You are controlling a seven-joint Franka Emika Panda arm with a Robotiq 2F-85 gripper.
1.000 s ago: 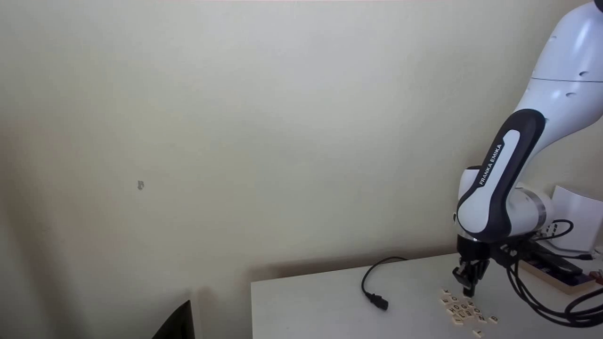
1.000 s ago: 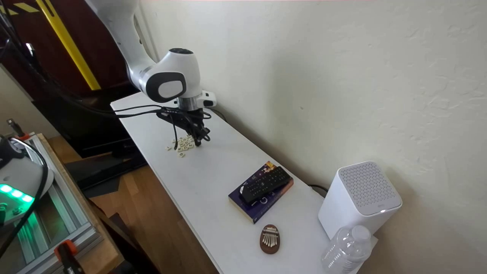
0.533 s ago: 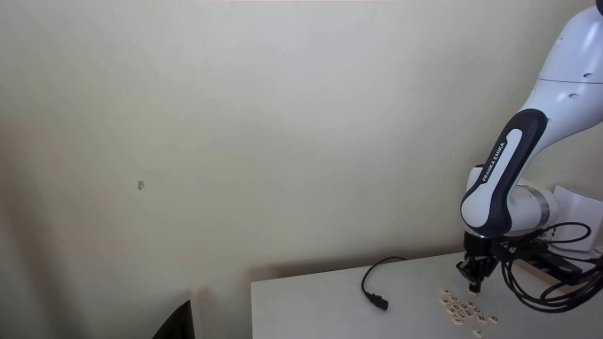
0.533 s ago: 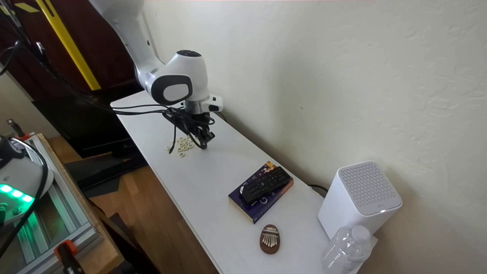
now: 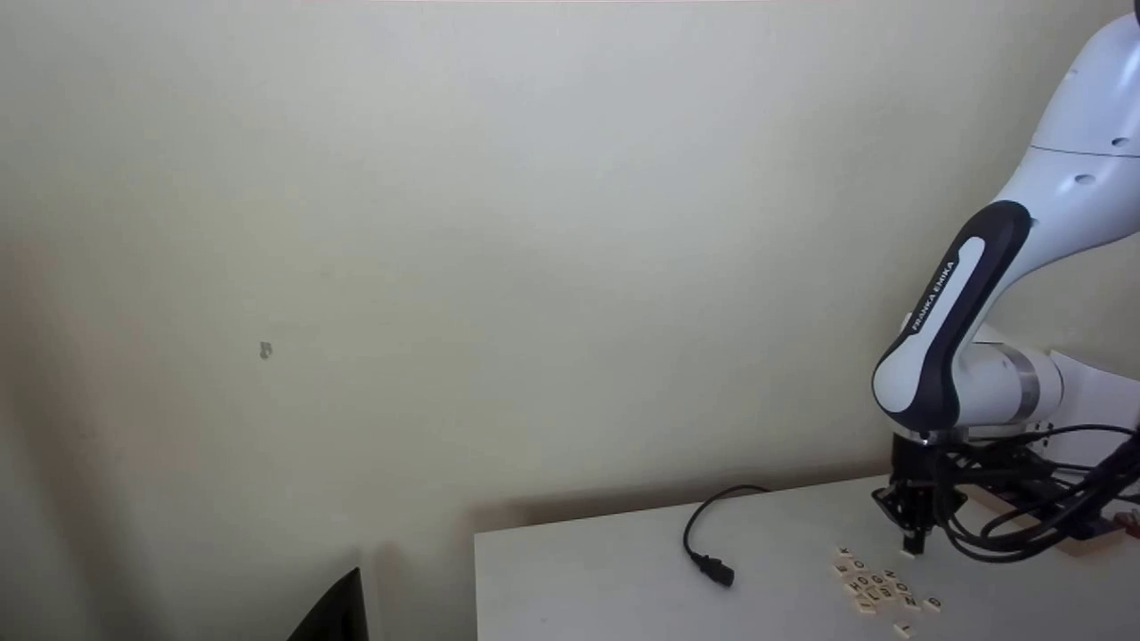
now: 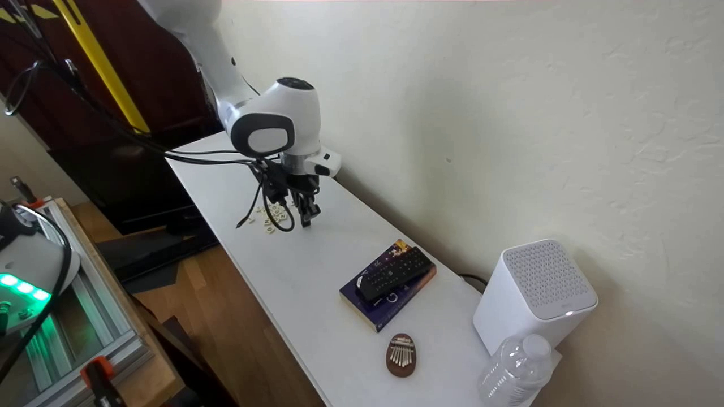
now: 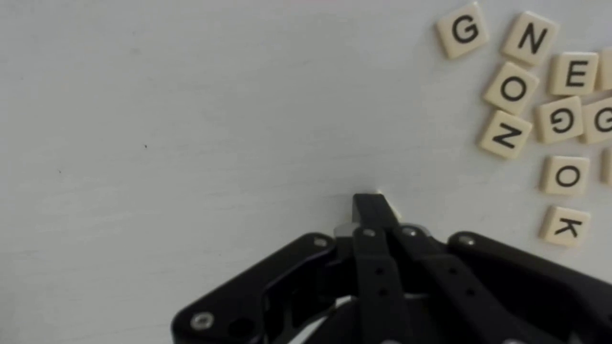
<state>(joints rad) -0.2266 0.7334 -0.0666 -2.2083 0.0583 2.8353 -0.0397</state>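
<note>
End effector [image 7: 376, 205], clenched, empty, over letter tile [image 7: 394, 210]; tile cluster [image 7: 560, 119], wrist-view two o'clock. Likely step: tile separation; next calls for steady pressure.

In an exterior view, a dark blue book [image 6: 388, 308] bearing a black remote [image 6: 395, 274] lies below and right of the gripper [image 6: 306, 224]. Farther from the gripper that way are a brown thumb piano [image 6: 401, 355], a white box [image 6: 531, 299] and a clear bottle [image 6: 515, 373]. In an exterior view, a corded black plug [image 5: 715, 571] lies well left of the gripper.

Probably a lab: clamped metal frame [image 6: 110, 316]
</note>
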